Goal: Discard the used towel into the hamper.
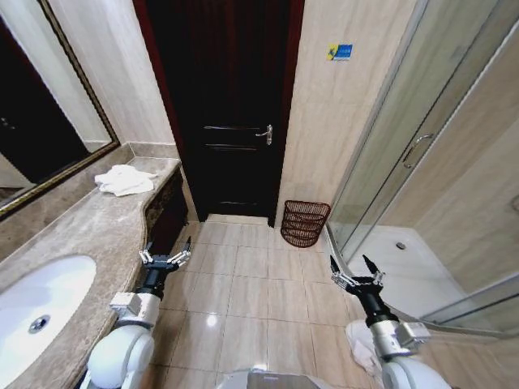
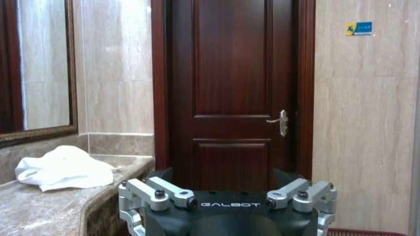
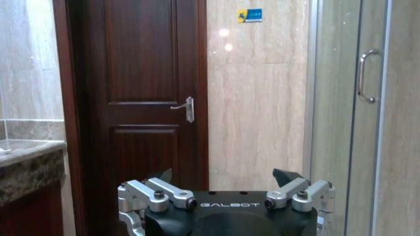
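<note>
Bathroom, tiled floor, marble counter [image 1: 89,219]: towel and hamper well apart.
White towel [image 1: 124,180], crumpled, on counter's far end beside the mirror, ahead and left of the left pincer [image 1: 165,258]; that arm is judged nearer. Wicker hamper [image 1: 304,223] on floor by the door, ahead of the right pincer [image 1: 357,277]. Both pincers point forward, well above the floor, fingers apart, empty. Towel not yet picked up.

The sink [image 1: 36,312] is cut off at the near left edge. The mirror [image 1: 40,121] runs past the left edge. The sticker [image 1: 340,52] is too small to read.
</note>
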Controlling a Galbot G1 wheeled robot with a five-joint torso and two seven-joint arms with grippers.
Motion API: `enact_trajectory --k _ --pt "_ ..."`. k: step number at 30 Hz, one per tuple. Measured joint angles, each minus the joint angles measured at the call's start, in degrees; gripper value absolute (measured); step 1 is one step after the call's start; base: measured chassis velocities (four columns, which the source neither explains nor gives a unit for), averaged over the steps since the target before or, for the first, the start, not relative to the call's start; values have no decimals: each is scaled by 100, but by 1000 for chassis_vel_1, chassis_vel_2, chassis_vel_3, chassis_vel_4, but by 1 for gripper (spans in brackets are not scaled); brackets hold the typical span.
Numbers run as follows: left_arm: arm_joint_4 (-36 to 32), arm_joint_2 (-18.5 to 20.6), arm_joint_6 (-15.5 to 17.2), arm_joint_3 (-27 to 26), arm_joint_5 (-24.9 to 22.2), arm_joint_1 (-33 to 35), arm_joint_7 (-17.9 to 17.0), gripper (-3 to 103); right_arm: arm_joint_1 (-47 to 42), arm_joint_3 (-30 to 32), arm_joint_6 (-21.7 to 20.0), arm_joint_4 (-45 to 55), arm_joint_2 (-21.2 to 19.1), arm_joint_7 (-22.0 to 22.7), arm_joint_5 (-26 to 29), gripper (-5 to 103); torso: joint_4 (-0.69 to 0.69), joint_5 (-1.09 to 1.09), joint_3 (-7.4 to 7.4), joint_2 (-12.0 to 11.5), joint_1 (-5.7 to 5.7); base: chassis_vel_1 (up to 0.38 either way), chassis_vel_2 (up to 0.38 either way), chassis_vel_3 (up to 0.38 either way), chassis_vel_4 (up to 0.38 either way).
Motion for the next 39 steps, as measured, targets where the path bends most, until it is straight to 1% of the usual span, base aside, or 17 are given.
enact_trajectory --k 4,6,10,16,29,30,33,39 --pt "2 9 -59 -23 46 12 3 100 -43 55 -22 37 9 53 35 100 0 0 0 0 0 0 0 0 0" --pt "49 9 -186 -28 54 16 3 100 -80 83 -78 95 6 79 74 100 0 0 0 0 0 0 0 0 0" --pt "69 -19 -221 -42 65 33 8 100 -108 142 -124 155 2 26 63 100 0 0 0 0 0 0 0 0 0" --pt "71 -4 -316 -62 94 79 99 100 -128 149 -23 162 78 20 71 100 0 0 0 0 0 0 0 0 0" --pt "16 197 -325 -67 43 80 125 100 -169 161 118 105 127 12 43 100 0 0 0 0 0 0 0 0 0" --pt "15 201 -322 -68 34 81 107 100 -173 154 121 105 135 4 38 100 0 0 0 0 0 0 0 0 0" --pt "34 194 -298 -21 -13 64 -111 100 -172 141 131 109 139 -30 22 100 0 0 0 0 0 0 0 0 0" --pt "86 187 -298 -17 -22 72 -153 100 -175 155 140 127 137 -52 17 100 0 0 0 0 0 0 0 0 0"
